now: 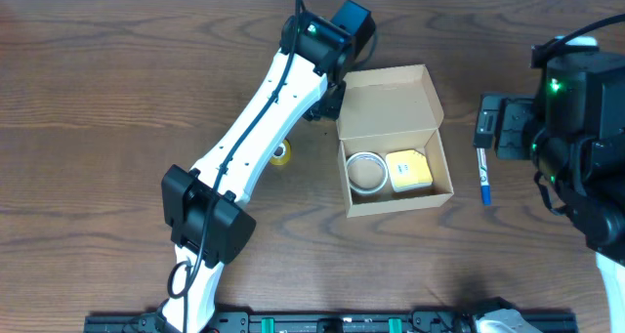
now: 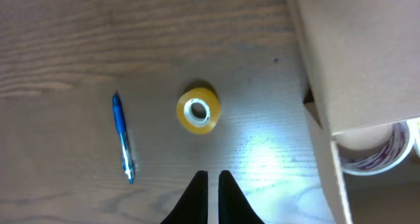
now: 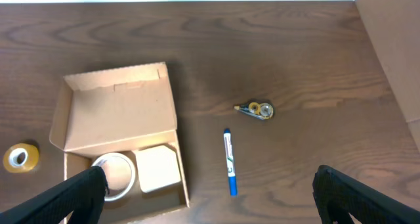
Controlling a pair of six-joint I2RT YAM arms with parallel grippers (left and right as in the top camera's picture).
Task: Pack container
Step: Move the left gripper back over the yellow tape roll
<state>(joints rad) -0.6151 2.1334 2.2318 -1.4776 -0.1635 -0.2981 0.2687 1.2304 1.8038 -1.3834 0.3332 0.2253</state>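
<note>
1. Sitting open near the middle of the table (image 1: 117, 79), the container (image 1: 386, 97) has its flap lid laid back toward the far edge and its body on the near side.
2. Inside it, a white tape roll (image 1: 366, 172) lies on the left, touching a yellow block (image 1: 408, 170) on the right. The block is maybe a note pad, but it's too small to tell.
3. The left gripper (image 2: 211, 184) is clenched on nothing, fingers together. It hovers over bare wood just beside the container's left side, about level with the flap hinge.
4. The right gripper (image 3: 210, 177) is spread wide and empty, well apart from the container on its right.
5. Loose on the table: a yellow tape roll (image 2: 198, 110) sits just left of the container, with a blue pen (image 2: 123, 137) beyond it. A blue-capped pen (image 3: 230, 161) and a small tape dispenser (image 3: 254, 110) lie to the right.
6. Handling, judged from looks: it is thin cardboard, light and mostly empty, so it likely slides on the wood if pushed. The walls would flex under a hard pinch, and the flap swings loosely on its crease.
7. Where to hold: pinch a side wall at the rim close to a corner, where it is stiffest. To close it, push the flap's free edge over. Bracing the opposite wall with the other arm seems wise.
</note>
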